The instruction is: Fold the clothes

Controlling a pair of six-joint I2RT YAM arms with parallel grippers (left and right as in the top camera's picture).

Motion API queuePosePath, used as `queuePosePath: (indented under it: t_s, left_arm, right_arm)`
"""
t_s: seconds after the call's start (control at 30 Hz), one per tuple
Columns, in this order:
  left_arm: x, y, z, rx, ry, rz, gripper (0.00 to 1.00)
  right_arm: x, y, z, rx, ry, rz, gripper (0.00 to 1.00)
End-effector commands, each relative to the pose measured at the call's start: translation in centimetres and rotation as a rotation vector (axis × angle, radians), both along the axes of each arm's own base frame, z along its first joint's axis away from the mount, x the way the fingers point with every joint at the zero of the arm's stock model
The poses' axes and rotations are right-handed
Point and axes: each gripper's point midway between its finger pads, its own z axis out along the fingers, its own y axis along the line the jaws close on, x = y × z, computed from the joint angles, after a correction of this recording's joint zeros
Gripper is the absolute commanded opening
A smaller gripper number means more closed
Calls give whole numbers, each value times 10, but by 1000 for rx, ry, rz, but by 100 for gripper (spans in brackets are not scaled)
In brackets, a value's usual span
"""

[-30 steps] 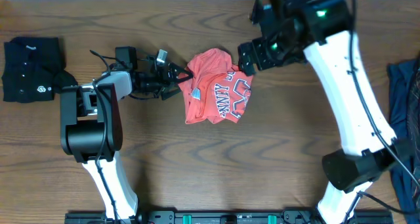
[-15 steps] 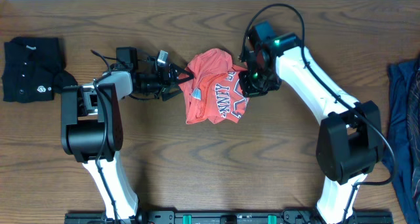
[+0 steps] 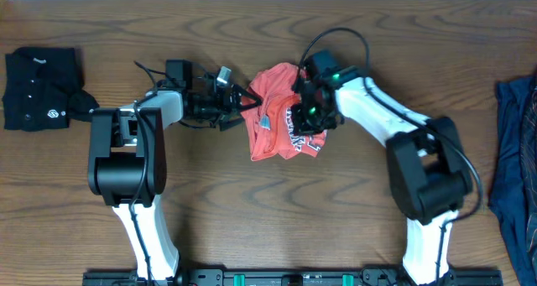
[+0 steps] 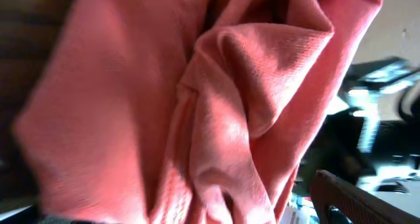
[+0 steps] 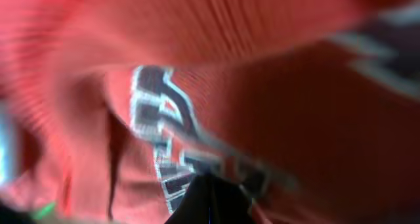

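I see the coral T-shirt [image 3: 273, 118] bunched mid-table, toward the far side. My left gripper [image 3: 244, 103] is open at its left edge. My right gripper [image 3: 306, 118] is on its right side, and its jaws are shut.

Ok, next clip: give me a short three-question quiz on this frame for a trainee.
1. True or false: the coral-red T-shirt lies spread flat.
2. What lies at the table's left end? A black shirt; B dark blue garment; C T-shirt.
3. Which arm reaches over the T-shirt's lettering?
Key: 1 false, it is bunched; 2 A; 3 the right arm.
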Motion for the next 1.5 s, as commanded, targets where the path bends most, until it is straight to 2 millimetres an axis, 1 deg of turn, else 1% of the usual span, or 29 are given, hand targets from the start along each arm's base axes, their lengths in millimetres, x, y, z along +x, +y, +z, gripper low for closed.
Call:
queuePosePath:
  t_s: [0.0, 0.13, 0.27, 0.4, 0.57, 0.63, 0.73, 0.8, 0.83, 0.87, 0.9, 0.93, 1.03, 1.1, 1.2, 1.27, 1.33, 1.43, 1.47]
  left_arm:
    - [-14, 0, -43, 112, 86, 8, 98]
    - [-15, -3, -43, 112, 86, 1, 98]
    - [-15, -3, -43, 112, 85, 1, 98]
    - [-17, -8, -42, 112, 81, -14, 98]
    - [-24, -29, -43, 124, 63, -62, 98]
    - [-27, -36, -48, 154, 70, -67, 93]
    - [-28, -40, -56, 213, 78, -62, 72]
    - [-27, -41, -56, 216, 80, -58, 54]
    - [-26, -41, -56, 216, 84, -52, 48]
    - [-25, -39, -56, 213, 90, -41, 47]
    - [-24, -37, -56, 213, 95, -34, 42]
    - [-22, -35, -56, 212, 95, -28, 33]
    - [-20, -30, -56, 211, 105, -9, 22]
    - [-18, -27, -56, 210, 110, 1, 21]
    - [-16, -24, -56, 210, 115, 12, 21]
    - [-15, -21, -56, 209, 115, 20, 21]
    - [-13, -17, -56, 208, 115, 29, 21]
    - [-9, -10, -56, 207, 116, 49, 19]
    - [-7, -7, -56, 206, 115, 56, 11]
  right_arm:
    - [-11, 8, -23, 4, 76, -24, 1]
    - [-12, 7, -41, -10, 113, -57, 1]
    - [-16, 6, -52, -16, 143, -56, 1]
    - [-21, 9, -58, -6, 169, -52, 1]
    - [-19, 11, -58, -1, 159, -50, 1]
    - [-19, 11, -59, -1, 159, -50, 1]
    - [-20, 10, -59, -3, 164, -50, 1]
    - [-22, 9, -59, -7, 170, -51, 1]
    - [-22, 9, -59, -9, 173, -51, 1]
    - [-23, 8, -59, -10, 177, -51, 1]
    - [-23, 8, -59, -11, 179, -52, 1]
    - [-24, 8, -59, -12, 180, -52, 1]
    - [-25, 7, -58, -15, 185, -52, 1]
    - [-24, 7, -57, -13, 180, -46, 1]
    - [-21, 7, -48, -13, 151, -31, 1]
    - [-15, 4, -36, -26, 111, -32, 1]
    - [-7, -3, -18, -56, 43, -29, 1]
    - [9, -14, 22, -91, -84, -38, 1]
    - [13, -17, 40, -87, -123, -45, 1]
